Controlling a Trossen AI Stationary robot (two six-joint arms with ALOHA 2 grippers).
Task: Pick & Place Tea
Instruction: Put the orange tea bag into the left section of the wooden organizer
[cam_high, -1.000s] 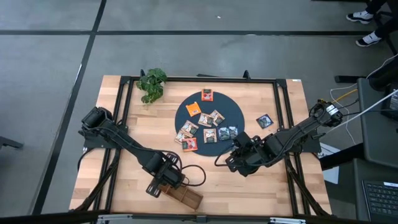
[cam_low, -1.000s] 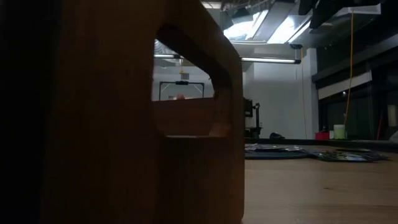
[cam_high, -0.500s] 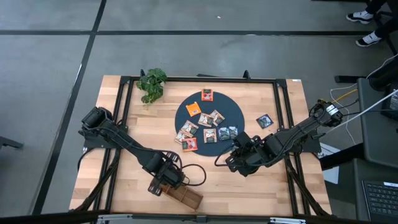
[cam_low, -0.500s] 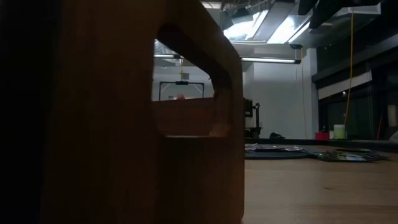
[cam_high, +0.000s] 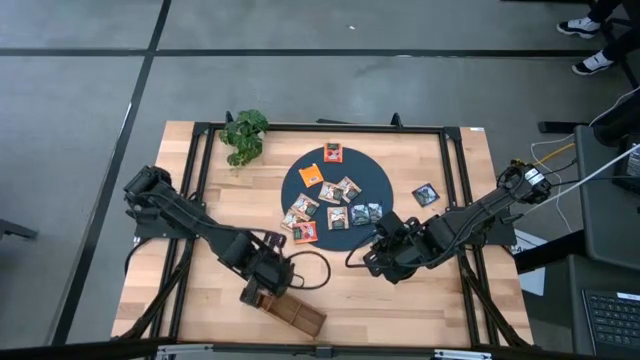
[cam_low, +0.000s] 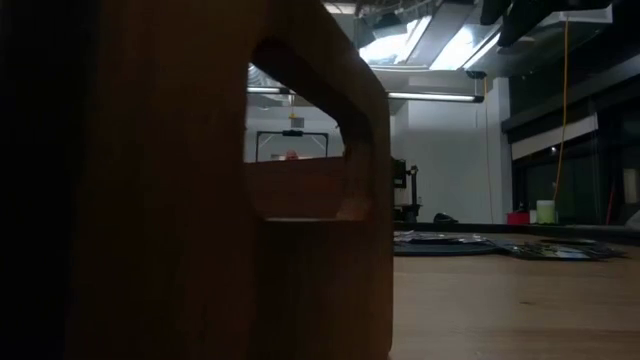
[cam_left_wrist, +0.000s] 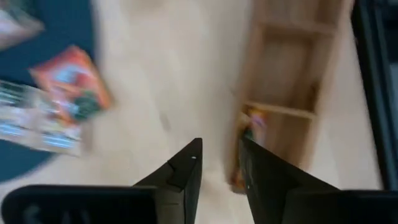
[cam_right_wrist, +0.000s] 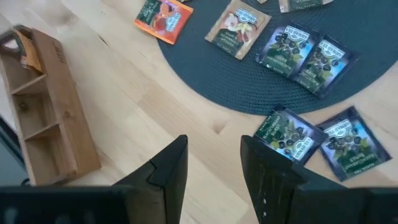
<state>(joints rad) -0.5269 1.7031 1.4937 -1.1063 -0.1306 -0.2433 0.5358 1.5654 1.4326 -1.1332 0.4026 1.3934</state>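
Several tea sachets, orange, dark blue-green and pale, lie flat on the round dark mat (cam_high: 335, 185); they also show in the right wrist view (cam_right_wrist: 289, 46). Some dark sachets lie on the wood to the mat's right. An orange sachet (cam_left_wrist: 252, 124) stands in the end compartment of the brown tray (cam_high: 292, 313). My left gripper (cam_high: 262, 288) hovers open just above that tray end (cam_left_wrist: 221, 167), nothing between its fingers. My right gripper (cam_high: 375, 255) is open over the table at the mat's near edge (cam_right_wrist: 214, 163).
A green leafy plant (cam_high: 243, 135) sits at the far left of the table. In the low view, the tray's end wall (cam_low: 200, 180) fills the left half and hides most of the table. Bare wood lies between the tray and the mat (cam_right_wrist: 143, 106).
My left gripper has drawn back a little from the tray's end toward the table's far edge, and its arm has swung slightly left. The orange sachet stays in the tray. My right arm has kept still.
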